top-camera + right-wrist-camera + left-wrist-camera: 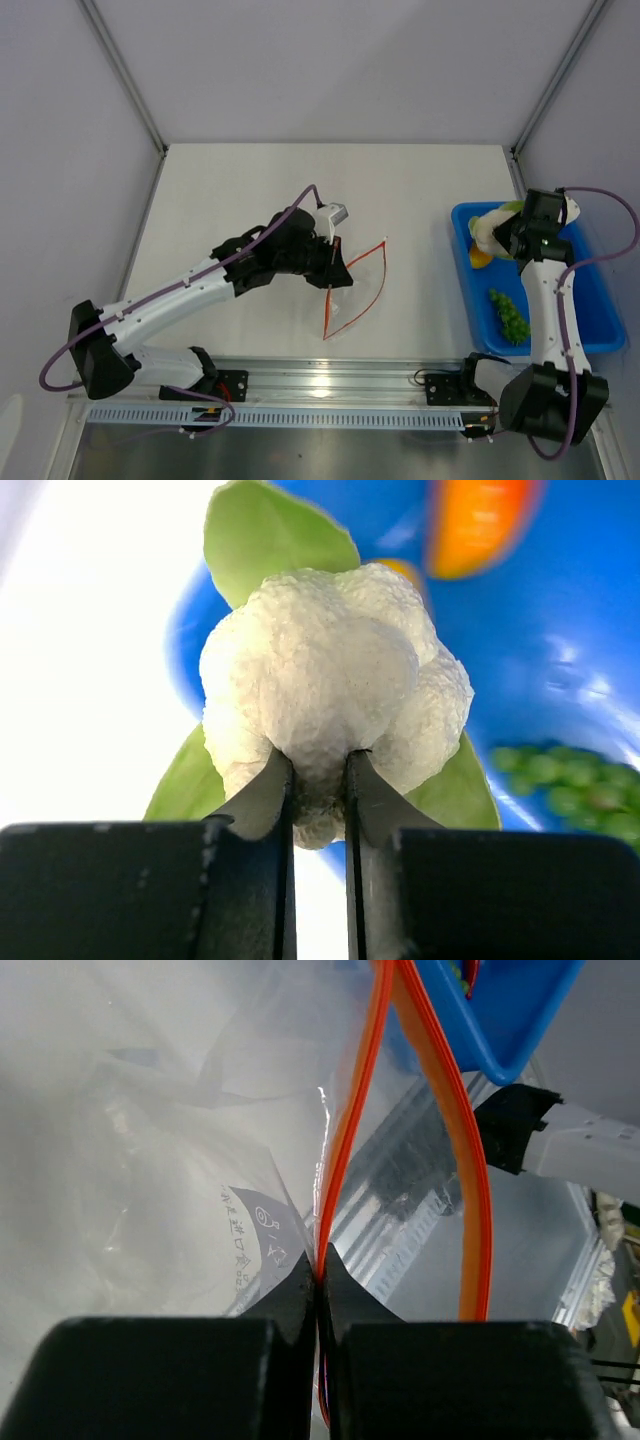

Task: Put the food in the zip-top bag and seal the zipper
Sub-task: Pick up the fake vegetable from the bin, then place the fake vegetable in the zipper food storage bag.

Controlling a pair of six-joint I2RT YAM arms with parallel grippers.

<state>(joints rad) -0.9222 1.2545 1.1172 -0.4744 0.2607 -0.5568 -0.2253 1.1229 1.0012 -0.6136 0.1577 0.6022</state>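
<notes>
The clear zip-top bag (352, 285) hangs from my left gripper over mid-table with its orange-red zipper (372, 282) gaping open towards the right. My left gripper (335, 268) is shut on the near zipper strip (335, 1190) and holds the mouth open; the far strip (462, 1150) bows away. My right gripper (505, 235) is shut on the white-and-pale-green round vegetable (330, 680), held over the left end of the blue bin (590, 300). The orange-yellow fruit (481, 259) and the green bumpy bunch (511, 316) lie in the bin. The red chili pepper is hidden.
The blue bin (500, 1020) stands at the right, close to the right arm. An aluminium rail (330, 385) runs along the near table edge. Frame posts (125, 75) rise at the back corners.
</notes>
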